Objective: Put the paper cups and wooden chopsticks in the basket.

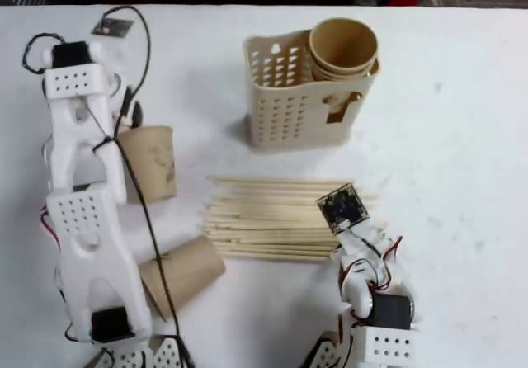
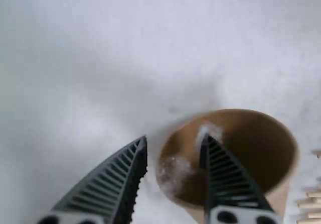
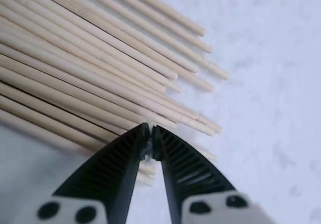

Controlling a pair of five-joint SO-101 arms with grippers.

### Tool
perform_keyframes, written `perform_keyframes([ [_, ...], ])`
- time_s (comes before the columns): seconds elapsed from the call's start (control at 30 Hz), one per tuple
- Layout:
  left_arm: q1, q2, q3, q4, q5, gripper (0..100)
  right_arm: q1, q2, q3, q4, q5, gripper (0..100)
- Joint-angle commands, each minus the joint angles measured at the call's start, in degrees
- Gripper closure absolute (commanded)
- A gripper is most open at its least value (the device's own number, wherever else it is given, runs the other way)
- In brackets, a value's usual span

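The right gripper (image 3: 150, 128), jaws together, sits at the near edge of the wooden chopsticks (image 1: 272, 215), which lie side to side across the table (image 1: 462, 137). The left gripper (image 2: 173, 137), fingers apart, straddles a paper cup (image 2: 251, 143) at its rim; beyond, the basket (image 1: 285, 112) holds nested cups (image 1: 342, 46)

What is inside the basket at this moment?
Nested paper cups stand in one end of the basket. Its front wall hides the bottom, so anything low there cannot be seen.
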Motion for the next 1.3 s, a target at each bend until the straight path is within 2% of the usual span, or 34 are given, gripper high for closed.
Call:
perform_keyframes([
  [0.0, 0.3, -13.2, 11.3, 0.5, -3.3, 81, -0.5, -0.1, 0.4, 0.2, 0.0, 98.1],
  [0.17, 4.6, -33.0, 36.5, 0.2, -9.6, 81, -0.7, -0.1, 0.4, 0.2, 0.0, 98.1],
  [0.3, 8.3, -48.6, 52.0, -0.2, -12.5, 81, -0.6, -0.1, 0.4, 0.2, 0.0, 98.1],
  [0.4, 9.0, -58.6, 57.6, -2.6, -12.9, 81, -0.6, -0.1, 0.4, 0.3, 0.0, 98.1],
  [0.57, 7.7, -69.3, 58.6, -2.6, -15.7, 81, -0.5, -0.1, 0.4, 0.5, 0.0, 98.1],
  [0.8, 2.1, -67.0, 61.6, -4.3, -19.4, 81, -0.5, -0.1, 0.4, 0.5, 0.0, 98.1],
  [1.13, 1.4, -57.6, 76.7, -20.3, -19.3, 81, -0.6, -0.1, 0.4, 0.5, 0.0, 98.1],
  [1.27, 1.7, -54.9, 78.1, -22.5, -19.3, 90, -0.6, -0.1, 0.4, 0.5, 0.0, 98.1],
])
